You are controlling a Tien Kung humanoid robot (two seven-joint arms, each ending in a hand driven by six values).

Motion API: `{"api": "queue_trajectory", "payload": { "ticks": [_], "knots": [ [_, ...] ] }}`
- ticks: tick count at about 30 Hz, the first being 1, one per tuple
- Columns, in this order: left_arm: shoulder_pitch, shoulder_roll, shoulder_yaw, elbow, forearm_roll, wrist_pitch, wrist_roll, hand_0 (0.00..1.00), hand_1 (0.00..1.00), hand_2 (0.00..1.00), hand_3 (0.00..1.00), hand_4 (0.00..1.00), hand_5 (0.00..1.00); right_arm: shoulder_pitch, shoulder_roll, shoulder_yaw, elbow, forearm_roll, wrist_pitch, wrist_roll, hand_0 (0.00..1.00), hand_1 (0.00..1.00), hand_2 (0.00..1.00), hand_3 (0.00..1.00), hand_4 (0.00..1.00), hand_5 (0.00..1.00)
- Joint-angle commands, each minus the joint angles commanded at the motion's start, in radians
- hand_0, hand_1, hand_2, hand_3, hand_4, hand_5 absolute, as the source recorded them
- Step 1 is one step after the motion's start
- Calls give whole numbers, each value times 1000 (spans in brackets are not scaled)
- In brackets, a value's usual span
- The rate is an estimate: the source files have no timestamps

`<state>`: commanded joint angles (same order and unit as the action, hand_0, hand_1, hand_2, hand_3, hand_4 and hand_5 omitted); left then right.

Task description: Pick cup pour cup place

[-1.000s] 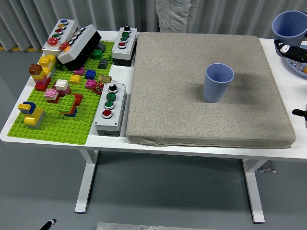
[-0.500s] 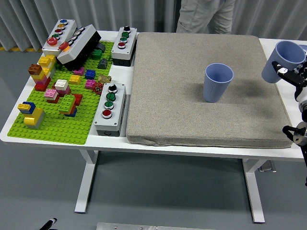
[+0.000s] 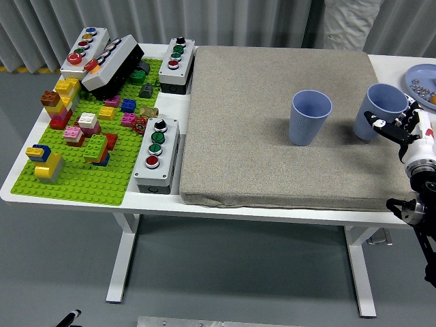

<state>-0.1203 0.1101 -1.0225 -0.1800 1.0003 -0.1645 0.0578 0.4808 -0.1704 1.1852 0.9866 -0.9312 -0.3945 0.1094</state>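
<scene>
Grey floor fills the bottom of the frame beneath a white table [image 3: 68, 194] on white legs, with grey curtains behind it along the top. Nearest on the left lies a green brick baseplate [image 3: 82, 180] scattered with coloured bricks [image 3: 85, 133], and beside it a grey button box [image 3: 156, 154] with a row of knobs and buttons. At the right edge the right hand [image 3: 398, 126] reaches in on a black arm, its fingers wrapped around a blue cup [image 3: 377, 111] that sits tilted slightly over the right side of a large grey pad [image 3: 272, 170]. Just left of it, apart from it, a second blue cup [image 3: 309, 117] stands upright near the pad's middle. Farther back, at the upper left, sit two more button boxes [image 3: 176, 63] and a tilted black box [image 3: 112, 66]. A plate [image 3: 415, 71] with small pieces shows at the upper right edge, and a person in light clothing [image 3: 351, 24] stands beyond the table's far side.
</scene>
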Motion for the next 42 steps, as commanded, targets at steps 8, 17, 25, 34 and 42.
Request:
{"api": "queue_trajectory", "payload": {
  "ticks": [8,17,25,34,42],
  "knots": [
    [0,1,1,0,0,-1,1,869,836,897,794,647,998,-2,2,-41,-27,-19,-1,18,837,710,620,656,735,80],
    [1,1,6,0,-3,-1,1,869,835,897,793,647,998,-2,2,-55,-32,-25,8,23,835,708,621,660,738,116],
    [4,1,11,0,-8,-1,1,869,835,897,794,647,998,-3,-1,-43,-28,-33,40,17,840,715,639,754,735,116],
    [6,1,13,0,-11,-1,1,869,835,897,795,646,998,-4,-3,-37,-30,-49,88,-4,903,842,929,932,827,252],
    [5,1,10,0,-9,-1,1,869,835,897,795,645,998,-1,-6,-27,-24,-64,110,-10,914,855,947,946,864,302]
  ]
}}
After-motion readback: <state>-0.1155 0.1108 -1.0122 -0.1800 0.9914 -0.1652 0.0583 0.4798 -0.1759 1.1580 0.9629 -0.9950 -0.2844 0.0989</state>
